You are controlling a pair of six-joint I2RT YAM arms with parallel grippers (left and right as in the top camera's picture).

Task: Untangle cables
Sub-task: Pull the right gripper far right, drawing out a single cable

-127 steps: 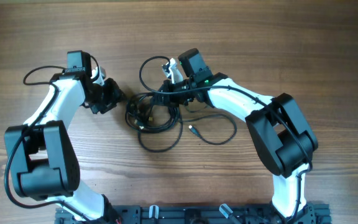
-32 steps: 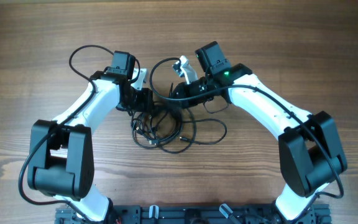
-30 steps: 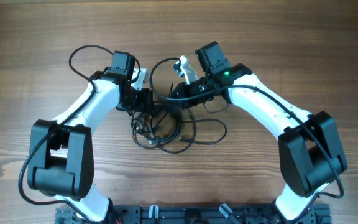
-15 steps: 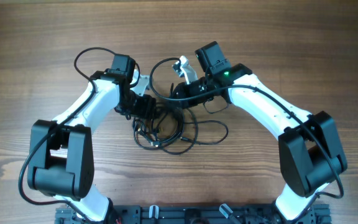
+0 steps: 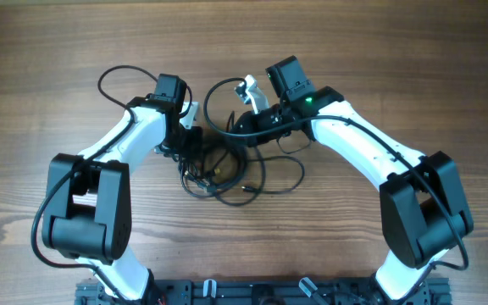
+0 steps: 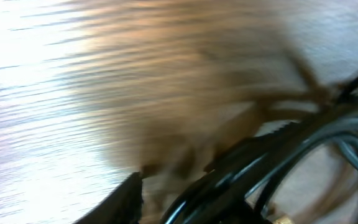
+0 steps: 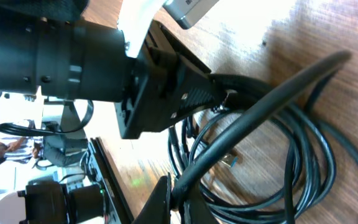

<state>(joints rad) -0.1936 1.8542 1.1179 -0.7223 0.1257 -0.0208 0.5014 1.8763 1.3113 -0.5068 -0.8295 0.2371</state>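
The cables (image 5: 242,176) lie as one tangled black bundle on the wooden table between my two arms. My left gripper (image 5: 194,146) is at the bundle's left edge. The left wrist view is blurred; it shows one dark finger (image 6: 128,198) with several cable strands (image 6: 278,152) right beside it, and the gripper is still closing around them. My right gripper (image 5: 238,124) is at the bundle's upper right. In the right wrist view it (image 7: 180,186) is shut on one thick black cable (image 7: 260,109) above the coiled loops (image 7: 309,174).
A loop of cable (image 5: 213,100) arcs up behind the right gripper. The left arm's own wire (image 5: 117,78) loops at the upper left. The left arm's black wrist (image 7: 73,59) fills the top of the right wrist view. A black rail (image 5: 261,292) runs along the table's front edge.
My left arm reached right into the bundle, then drew slightly back to the left, and the bundle's right loop shifted left with it. The right arm has moved up a little.
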